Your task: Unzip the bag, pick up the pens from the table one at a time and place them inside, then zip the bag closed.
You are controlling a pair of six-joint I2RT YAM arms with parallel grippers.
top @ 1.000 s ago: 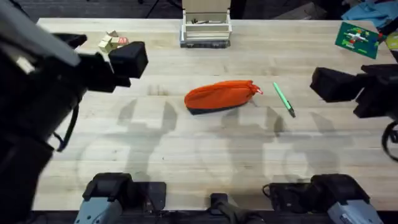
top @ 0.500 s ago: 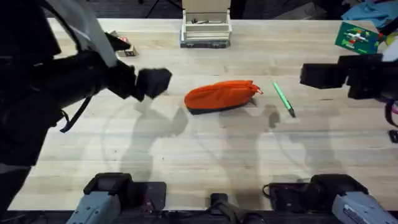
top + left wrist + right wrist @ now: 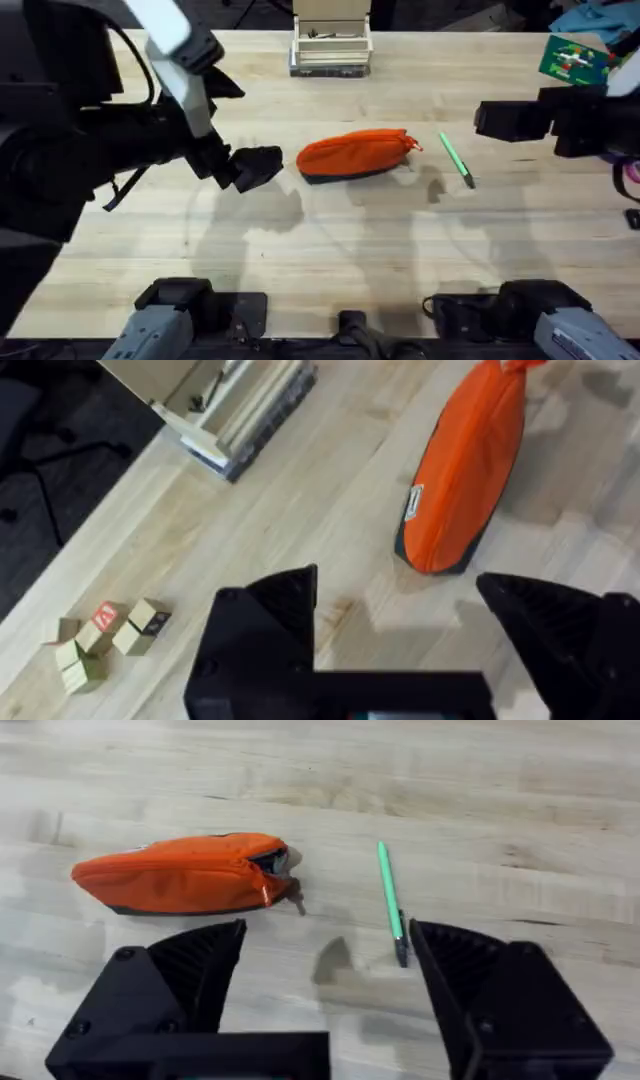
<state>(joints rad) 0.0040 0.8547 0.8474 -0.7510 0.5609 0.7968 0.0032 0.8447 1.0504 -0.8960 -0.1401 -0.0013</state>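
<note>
the orange pencil pouch [image 3: 355, 154] lies zipped at the middle of the wooden table [image 3: 330, 250]. a green pen [image 3: 456, 160] lies just to its right, apart from it. i see my left gripper [image 3: 256, 167] beside the pouch's left end, fingers apart, holding nothing. my right gripper [image 3: 325, 982] hovers over the pen, fingers spread wide.

One orange bag [image 3: 354, 154], one green pen [image 3: 456, 160] (both on the table [image 3: 330, 240]).

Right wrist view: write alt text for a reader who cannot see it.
An orange bag lies zipped shut on the pale wooden table, with a green pen lying apart beside its zipper end. The right claw hangs open above them, holding nothing.
</note>
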